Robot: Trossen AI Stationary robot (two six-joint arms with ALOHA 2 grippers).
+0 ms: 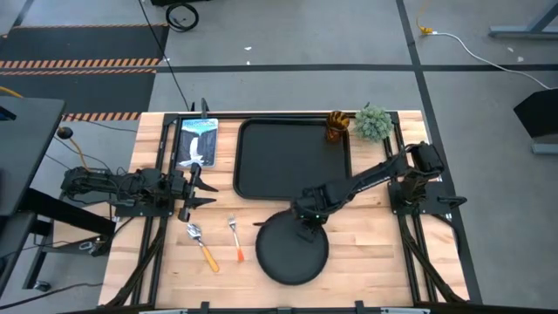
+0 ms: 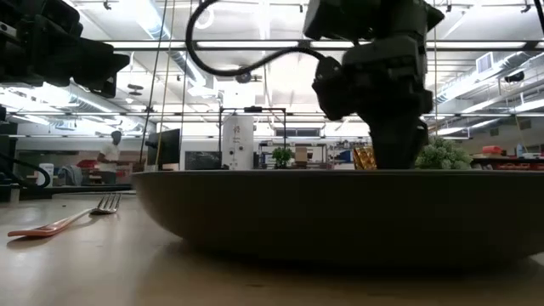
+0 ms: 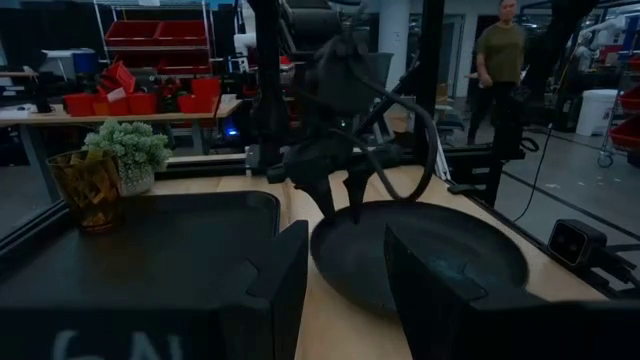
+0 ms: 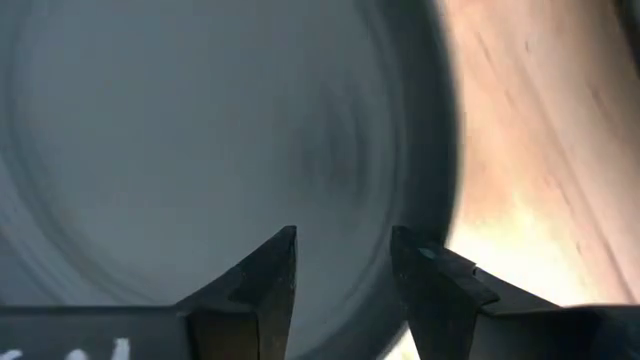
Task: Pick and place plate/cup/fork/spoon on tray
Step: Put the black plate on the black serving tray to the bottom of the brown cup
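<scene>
The round black plate [image 1: 292, 249] lies on the wooden table in front of the black tray [image 1: 261, 166]. My right gripper [image 4: 343, 262] is open, its fingers pointing down over the plate's inside by its far rim [image 1: 307, 225]; whether they touch it, I cannot tell. The amber cup [image 1: 336, 127] stands at the tray's far right corner. The fork [image 1: 235, 239] and the spoon [image 1: 201, 246] lie flat on the table left of the plate. My left gripper [image 1: 199, 187] is open and empty, left of the tray.
A small green plant [image 1: 374, 123] stands right of the cup. A blue-and-white packet [image 1: 196, 142] lies left of the tray. A person [image 3: 497, 55] stands in the room beyond the table.
</scene>
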